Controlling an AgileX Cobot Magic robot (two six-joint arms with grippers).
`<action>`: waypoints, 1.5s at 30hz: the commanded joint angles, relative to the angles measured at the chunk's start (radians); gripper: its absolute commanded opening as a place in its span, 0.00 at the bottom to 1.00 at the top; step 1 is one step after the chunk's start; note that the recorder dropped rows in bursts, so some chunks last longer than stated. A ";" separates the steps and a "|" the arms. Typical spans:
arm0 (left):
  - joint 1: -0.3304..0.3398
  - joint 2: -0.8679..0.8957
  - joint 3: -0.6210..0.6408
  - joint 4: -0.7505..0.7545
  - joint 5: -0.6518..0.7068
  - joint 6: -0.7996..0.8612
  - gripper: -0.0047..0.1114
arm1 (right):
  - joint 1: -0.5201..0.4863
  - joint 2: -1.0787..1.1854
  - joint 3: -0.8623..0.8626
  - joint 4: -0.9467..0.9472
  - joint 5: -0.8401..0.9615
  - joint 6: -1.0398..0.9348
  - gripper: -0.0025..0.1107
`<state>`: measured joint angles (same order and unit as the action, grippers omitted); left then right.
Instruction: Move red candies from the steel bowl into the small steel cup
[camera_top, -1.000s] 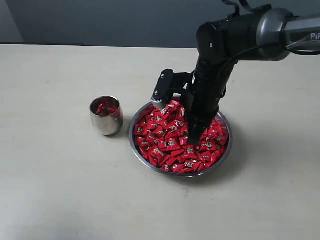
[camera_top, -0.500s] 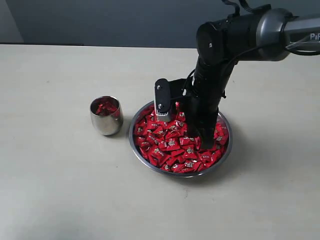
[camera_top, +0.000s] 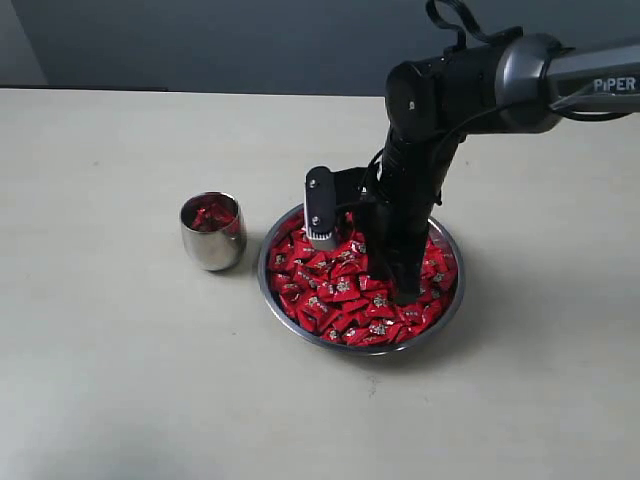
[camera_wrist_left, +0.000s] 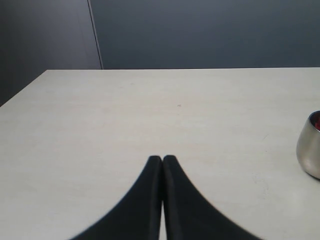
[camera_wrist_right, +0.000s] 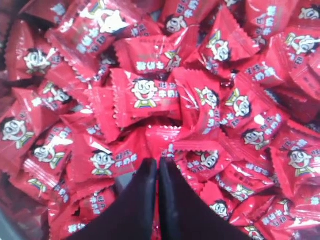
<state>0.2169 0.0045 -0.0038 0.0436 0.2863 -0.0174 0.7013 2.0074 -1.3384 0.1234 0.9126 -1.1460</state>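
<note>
The steel bowl (camera_top: 446, 306) sits at the table's middle, heaped with red candies (camera_top: 340, 290). My right gripper (camera_top: 404, 294) stands upright in the bowl with its tips pushed into the pile. In the right wrist view the right gripper (camera_wrist_right: 159, 163) has its dark fingers (camera_wrist_right: 141, 192) pressed together over the red candies (camera_wrist_right: 150, 95), and no candy shows between them. The small steel cup (camera_top: 212, 243) stands left of the bowl with a few candies inside. The left gripper (camera_wrist_left: 162, 159) is shut over bare table, with the small steel cup (camera_wrist_left: 311, 147) far off to one side.
The pale table (camera_top: 120, 370) spreads wide around the bowl and cup. A dark wall runs behind the table's far edge (camera_top: 200, 92). The right arm (camera_top: 470, 80) reaches in from the upper right, and its wrist camera (camera_top: 320, 208) hangs over the bowl's left side.
The right wrist has turned, bringing its camera upright, and the gripper has sunk lower and a little to the right into the candies. Bowl and cup stayed put.
</note>
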 joint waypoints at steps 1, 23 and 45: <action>0.001 -0.004 0.004 0.001 -0.002 -0.003 0.04 | -0.001 -0.003 -0.005 0.000 -0.003 0.026 0.25; 0.001 -0.004 0.004 0.001 -0.002 -0.003 0.04 | -0.001 0.018 -0.005 -0.021 -0.063 0.029 0.35; 0.001 -0.004 0.004 0.001 -0.002 -0.003 0.04 | -0.003 0.060 -0.005 -0.051 -0.082 0.076 0.33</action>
<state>0.2169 0.0045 -0.0038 0.0436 0.2863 -0.0174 0.7013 2.0686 -1.3384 0.0802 0.8352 -1.0734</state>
